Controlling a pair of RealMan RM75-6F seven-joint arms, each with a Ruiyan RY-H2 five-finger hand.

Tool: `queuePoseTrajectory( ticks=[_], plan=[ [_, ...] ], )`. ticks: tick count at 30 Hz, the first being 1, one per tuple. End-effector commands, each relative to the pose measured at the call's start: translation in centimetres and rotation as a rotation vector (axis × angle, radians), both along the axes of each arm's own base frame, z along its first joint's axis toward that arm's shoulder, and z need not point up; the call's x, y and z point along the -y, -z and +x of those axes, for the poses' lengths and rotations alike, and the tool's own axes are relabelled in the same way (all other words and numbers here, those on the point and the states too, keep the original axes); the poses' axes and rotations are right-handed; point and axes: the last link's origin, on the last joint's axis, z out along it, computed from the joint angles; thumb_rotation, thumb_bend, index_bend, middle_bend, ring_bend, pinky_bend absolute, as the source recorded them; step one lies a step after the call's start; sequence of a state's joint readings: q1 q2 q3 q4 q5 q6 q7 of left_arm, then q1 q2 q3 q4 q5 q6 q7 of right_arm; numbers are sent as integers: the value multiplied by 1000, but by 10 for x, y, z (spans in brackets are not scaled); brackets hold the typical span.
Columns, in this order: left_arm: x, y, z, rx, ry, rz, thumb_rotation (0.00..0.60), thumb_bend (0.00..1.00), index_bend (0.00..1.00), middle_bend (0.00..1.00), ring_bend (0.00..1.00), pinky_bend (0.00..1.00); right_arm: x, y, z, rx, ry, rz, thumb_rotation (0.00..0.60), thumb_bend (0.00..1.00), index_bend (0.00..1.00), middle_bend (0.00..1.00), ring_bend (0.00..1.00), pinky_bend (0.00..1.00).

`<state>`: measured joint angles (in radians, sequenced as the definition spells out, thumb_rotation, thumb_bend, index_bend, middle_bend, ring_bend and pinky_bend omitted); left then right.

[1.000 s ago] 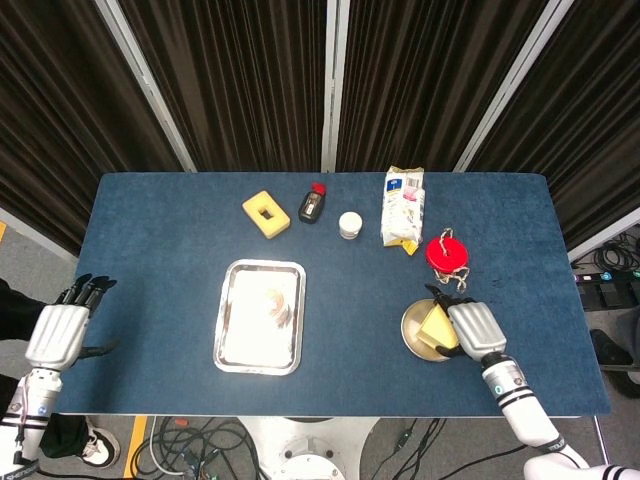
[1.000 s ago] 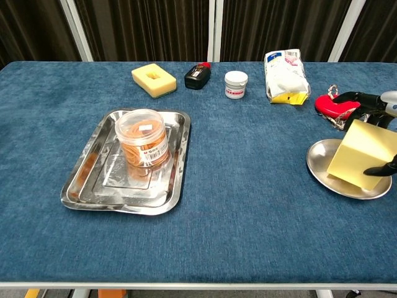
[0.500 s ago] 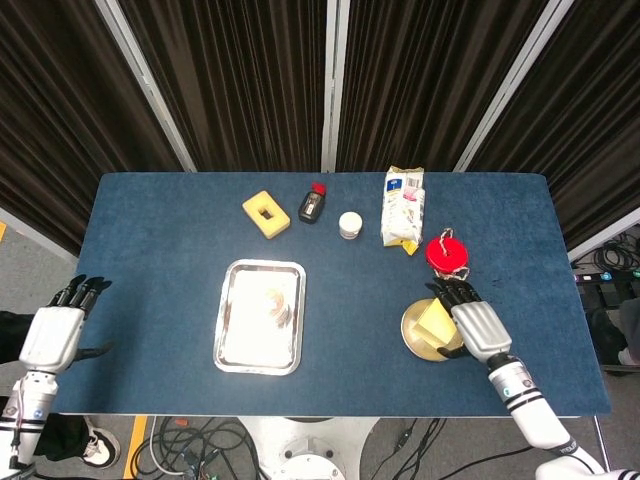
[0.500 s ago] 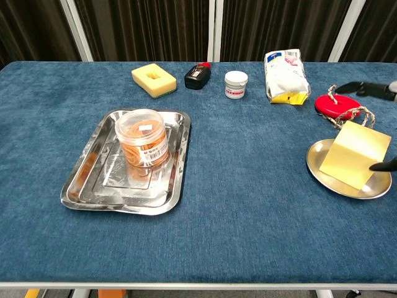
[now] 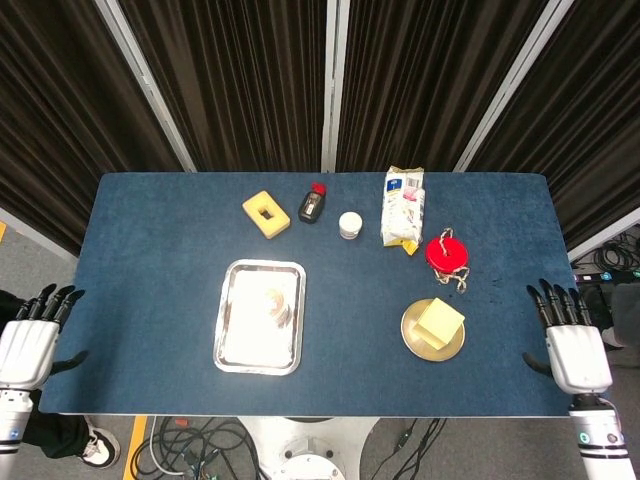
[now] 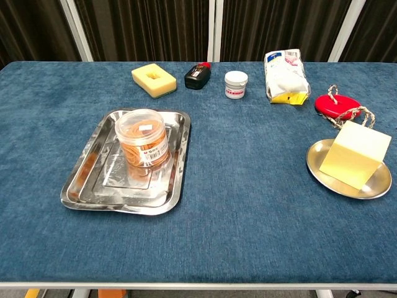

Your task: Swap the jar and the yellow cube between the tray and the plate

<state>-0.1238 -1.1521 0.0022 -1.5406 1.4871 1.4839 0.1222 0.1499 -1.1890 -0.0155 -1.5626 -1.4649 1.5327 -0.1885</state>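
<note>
A clear jar (image 6: 144, 144) with orange contents and a clear lid stands upright in the steel tray (image 6: 87, 180); from the head view the jar (image 5: 276, 305) sits in the tray's (image 5: 240, 345) right half. The yellow cube (image 6: 354, 154) rests on the round metal plate (image 6: 322, 174), also seen from above as cube (image 5: 439, 322) on plate (image 5: 412, 337). My left hand (image 5: 28, 343) hangs open off the table's left edge. My right hand (image 5: 572, 348) hangs open past the right edge, fingers spread. Neither hand shows in the chest view.
Along the back stand a yellow sponge block (image 6: 154, 79), a dark bottle with red cap (image 6: 197, 76), a small white pot (image 6: 236, 84) and a white bag (image 6: 285, 76). A red disc with cord (image 6: 337, 104) lies just behind the plate.
My right hand has let go of the yellow cube and drawn back off the table's right edge. The cube now rests alone on the plate. My left hand slid further left.
</note>
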Motion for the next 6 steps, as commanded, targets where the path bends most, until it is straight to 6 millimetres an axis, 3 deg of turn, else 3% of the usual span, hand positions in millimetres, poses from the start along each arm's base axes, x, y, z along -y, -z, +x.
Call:
queuePoseTrajectory(
  ticks=[1,6],
  plan=[
    [2,0,-2,1,-10,0,600,53,156,123,69,210,-6,-2,-6,-17,18,-18,600,0,0,0,0,0],
    [0,0,-3,16,-11,15,600,53,156,123,69,209,-11,4,-15,-4,65,-30,600,0,0,0,0,0]
  ],
)
